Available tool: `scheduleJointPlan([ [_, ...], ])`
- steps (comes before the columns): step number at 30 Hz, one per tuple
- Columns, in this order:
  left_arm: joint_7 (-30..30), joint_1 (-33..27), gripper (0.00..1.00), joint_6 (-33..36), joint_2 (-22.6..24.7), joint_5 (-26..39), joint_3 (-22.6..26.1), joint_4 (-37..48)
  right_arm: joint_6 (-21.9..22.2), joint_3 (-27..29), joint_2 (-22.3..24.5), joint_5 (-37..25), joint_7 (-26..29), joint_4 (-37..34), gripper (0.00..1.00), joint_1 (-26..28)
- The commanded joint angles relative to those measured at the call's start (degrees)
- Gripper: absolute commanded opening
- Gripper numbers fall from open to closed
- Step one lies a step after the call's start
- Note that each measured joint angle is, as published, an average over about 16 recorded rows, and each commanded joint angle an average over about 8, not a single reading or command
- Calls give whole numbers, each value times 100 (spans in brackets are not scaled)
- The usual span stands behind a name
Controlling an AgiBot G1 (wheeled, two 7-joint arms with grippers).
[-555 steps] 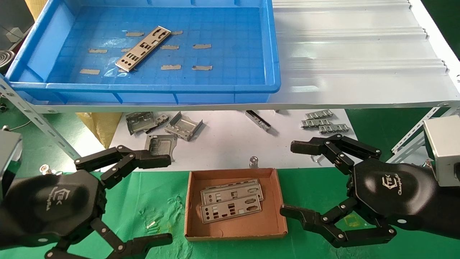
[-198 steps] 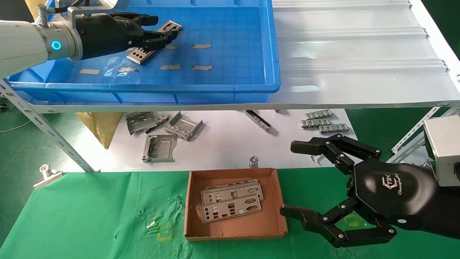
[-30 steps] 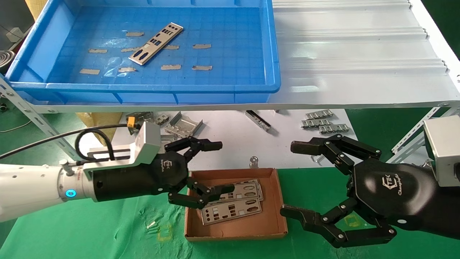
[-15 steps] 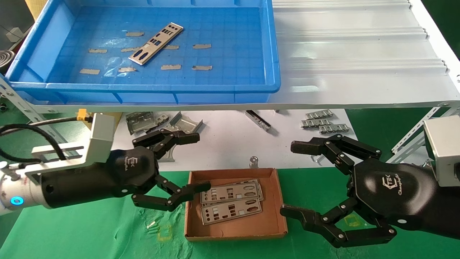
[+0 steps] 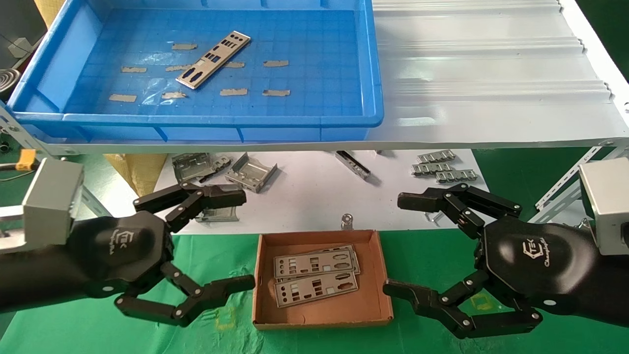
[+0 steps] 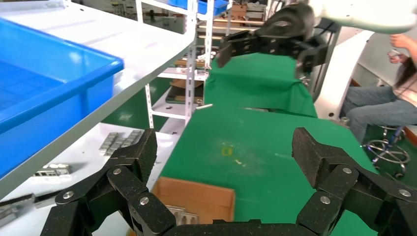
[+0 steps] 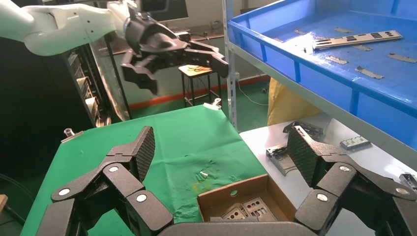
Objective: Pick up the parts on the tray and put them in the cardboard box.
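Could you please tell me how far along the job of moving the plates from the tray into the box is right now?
Done: three plates lie stacked in the cardboard box. In hand: nothing; the left claw hangs open and empty beside the box, and the right claw is parked open on its other side. Left: one plate lies on the floor of the blue tray and has yet to be carried over.

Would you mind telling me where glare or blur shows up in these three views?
Head view: sharp overall, with bright glare streaks across the white shelf beside the blue tray. Left wrist view: the tray's near edge is soft and blurred, the open left gripper crisp. Right wrist view: a small glare spot on the tray floor near the plate; the open right gripper is sharp.
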Motion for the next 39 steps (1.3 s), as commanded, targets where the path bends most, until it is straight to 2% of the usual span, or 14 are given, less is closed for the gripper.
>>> scheduleJointPlan([
  [1,-128,92,100,-6,-133,-62,-81,-235,0,0,0,0,0,0,100,0],
  [9,-564,411,100,-21,-600,-283,-363,-1064,1,0,0,0,0,-1,100,0],
  [14,-648,497,100,-20,-723,-351,-440,-1284,1,0,0,1,0,-1,100,-1],
  [39,-584,426,100,-28,-618,-293,-377,-1091,2,0,0,1,0,-1,100,-1],
])
